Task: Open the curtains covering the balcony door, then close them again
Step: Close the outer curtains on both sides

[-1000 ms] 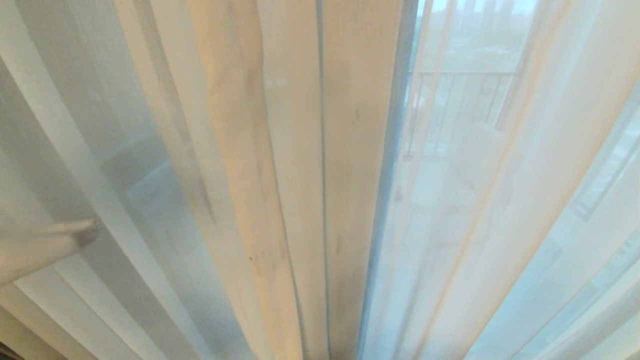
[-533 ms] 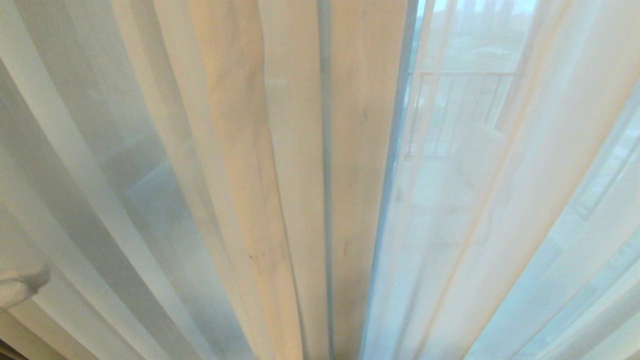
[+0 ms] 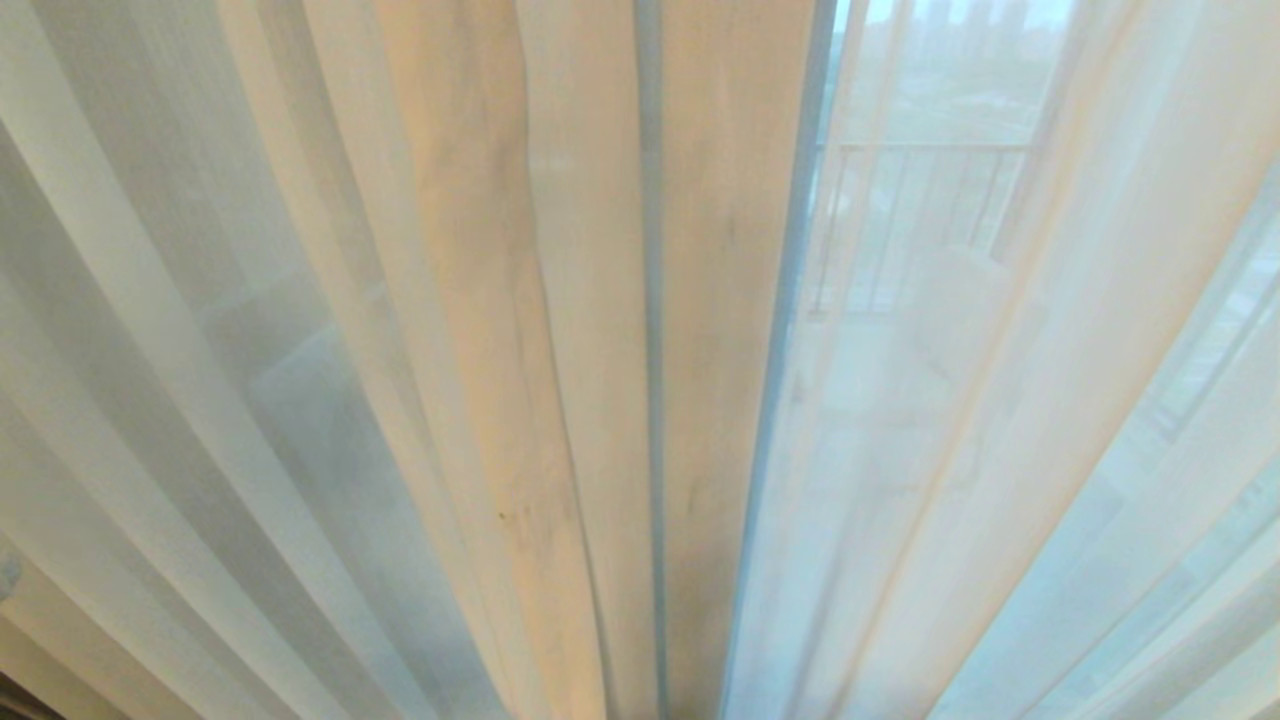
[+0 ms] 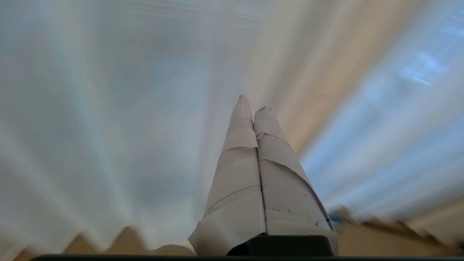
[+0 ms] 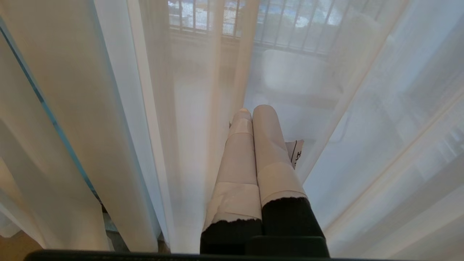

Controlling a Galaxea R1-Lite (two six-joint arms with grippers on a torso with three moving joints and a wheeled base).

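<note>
**Both grippers pressed together before the drawn fabric**

The curtains (image 3: 590, 350) are seen gathered in cream pleats beside the sheer fabric (image 3: 1000, 400), through which a railing (image 3: 920, 200) is glimpsed. The left gripper (image 4: 253, 105) is held closed and empty, short of the fabric. The right gripper (image 5: 253, 110) is closed against the sheer, right of the curtains.

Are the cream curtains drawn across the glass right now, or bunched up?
Bunched. The curtains hang gathered in a narrow pleated column at the middle, while the balcony railing shows through only the sheer fabric beside them.
</note>
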